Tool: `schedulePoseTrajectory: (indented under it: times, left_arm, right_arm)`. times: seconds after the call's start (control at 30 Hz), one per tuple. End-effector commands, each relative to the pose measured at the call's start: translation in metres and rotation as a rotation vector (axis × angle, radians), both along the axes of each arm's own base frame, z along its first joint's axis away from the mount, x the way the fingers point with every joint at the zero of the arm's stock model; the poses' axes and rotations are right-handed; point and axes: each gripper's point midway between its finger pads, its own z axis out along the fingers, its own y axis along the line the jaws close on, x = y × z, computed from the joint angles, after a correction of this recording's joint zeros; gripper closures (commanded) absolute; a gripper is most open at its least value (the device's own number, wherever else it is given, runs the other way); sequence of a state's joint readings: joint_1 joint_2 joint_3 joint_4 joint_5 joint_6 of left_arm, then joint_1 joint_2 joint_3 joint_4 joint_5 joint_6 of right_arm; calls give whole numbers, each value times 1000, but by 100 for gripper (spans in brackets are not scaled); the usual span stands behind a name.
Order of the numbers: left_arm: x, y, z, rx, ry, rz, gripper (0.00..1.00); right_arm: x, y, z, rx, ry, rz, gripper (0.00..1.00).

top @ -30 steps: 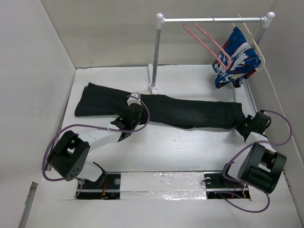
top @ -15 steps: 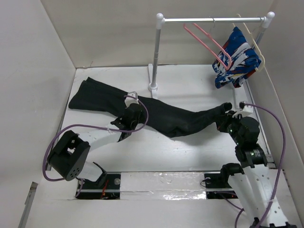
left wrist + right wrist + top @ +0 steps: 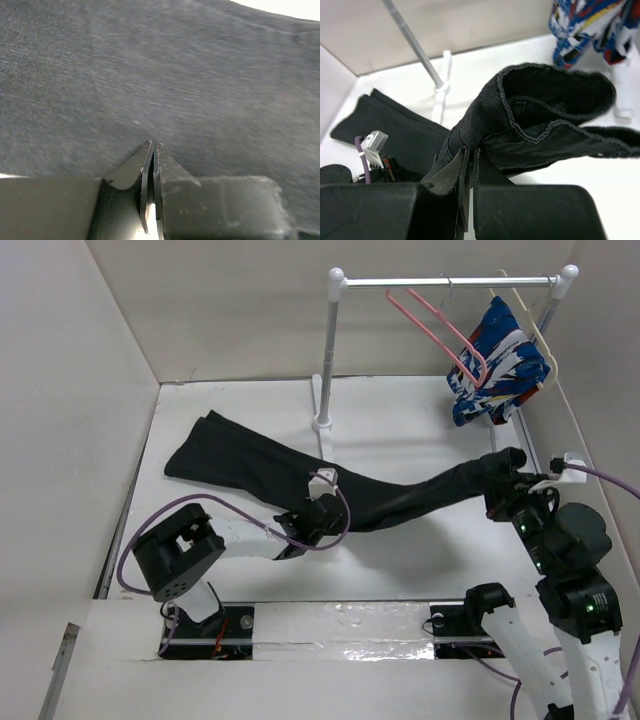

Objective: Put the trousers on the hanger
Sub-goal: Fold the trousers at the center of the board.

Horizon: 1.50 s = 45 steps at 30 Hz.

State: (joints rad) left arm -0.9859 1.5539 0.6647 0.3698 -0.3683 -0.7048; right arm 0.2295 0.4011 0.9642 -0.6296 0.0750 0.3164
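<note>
Trousers (image 3: 250, 460) — far end flat on table (image 3: 400, 570), other end raised, pinched tight in right gripper (image 3: 468, 150). Left gripper (image 3: 152, 146) — jaws closed, tips against mid-length cloth; hold unclear. Hanger (image 3: 440, 330) on rail (image 3: 400, 282), bare. Draping not yet done.

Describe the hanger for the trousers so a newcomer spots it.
Find the metal rail across the back of the table. The hanger is the thin pink one hooked on it, bare, left of the cream hanger carrying the patterned garment.
</note>
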Motion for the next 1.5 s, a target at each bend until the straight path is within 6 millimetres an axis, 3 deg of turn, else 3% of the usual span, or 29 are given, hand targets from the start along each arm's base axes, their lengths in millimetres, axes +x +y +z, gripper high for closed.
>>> schedulePoseTrajectory:
  times: [0.0,0.03,0.13,0.17,0.27,0.3,0.37,0.4,0.43,0.53,0.63,0.77,0.83,0.87,0.9,0.97,1.03,1.07,1.1,1.17,1.2,1.27,1.3,1.4,1.43,1.47]
  left_arm:
    - [2,-17,1,-46,9,21,100]
    - [1,-21,0,-54,14,12,100]
    - [-26,-61,0,-91,18,-89,100]
    - [-42,-86,-1,-107,30,-135,100]
    - [-73,-137,-5,-156,58,-255,100]
    - [-95,-154,-8,-162,78,-317,100]
    - [-110,-176,-8,-168,91,-370,100]
    - [-122,-180,-5,-165,89,-398,100]
    - [-121,-180,-2,-167,82,-398,100]
    - [-121,-159,27,-202,40,-389,100]
    - [-104,-119,60,-234,-17,-341,95]
    - [-90,-53,108,-250,-96,-252,91]
    - [-80,-20,118,-220,-120,-171,91]
    - [-75,-1,142,-279,-154,-129,92]
    - [-70,13,152,-296,-177,-89,92]
    - [-70,43,179,-362,-223,-50,92]
    - [-62,68,196,-389,-266,0,91]
    - [-63,81,210,-423,-294,14,91]
    - [-59,96,206,-384,-293,45,91]
    - [-59,110,219,-401,-317,64,91]
    - [-60,113,223,-399,-322,65,92]
    - [-62,124,228,-393,-330,87,92]
    - [-62,129,231,-394,-341,101,93]
    - [-60,148,236,-387,-367,169,94]
    - [-61,153,238,-385,-372,181,94]
    - [-62,159,242,-387,-382,191,94]
  right_arm:
    - [-22,-19,43,-34,-117,-60,100]
    - [-32,-23,58,-38,-138,-70,100]
    - [-38,-24,72,-84,-145,-56,100]
    - [-42,-18,83,-90,-166,-20,100]
    - [-35,2,87,-111,-159,90,100]
    - [-33,9,88,-114,-162,126,100]
    - [-23,23,93,-114,-173,193,100]
    - [-19,28,94,-120,-173,216,100]
    - [-15,34,98,-121,-183,243,100]
    - [3,53,104,-112,-191,329,100]
    - [21,63,114,-85,-219,358,100]
    - [45,87,122,-43,-228,444,100]
    - [62,101,125,-22,-226,465,100]
    - [66,108,127,-16,-227,472,100]
    - [63,125,128,-8,-228,517,100]
    - [80,143,125,-11,-209,504,100]
    - [77,173,136,-9,-229,553,100]
    - [93,186,125,-22,-196,535,100]
    - [92,200,136,-12,-220,559,100]
    - [106,217,134,-14,-208,567,100]
    - [121,236,117,-28,-164,585,100]
    - [129,255,124,-19,-179,595,100]
    - [146,268,107,-35,-142,594,100]
    - [154,301,110,-24,-151,635,100]
    - [167,321,88,-42,-111,649,100]
    - [165,336,98,-31,-130,674,100]
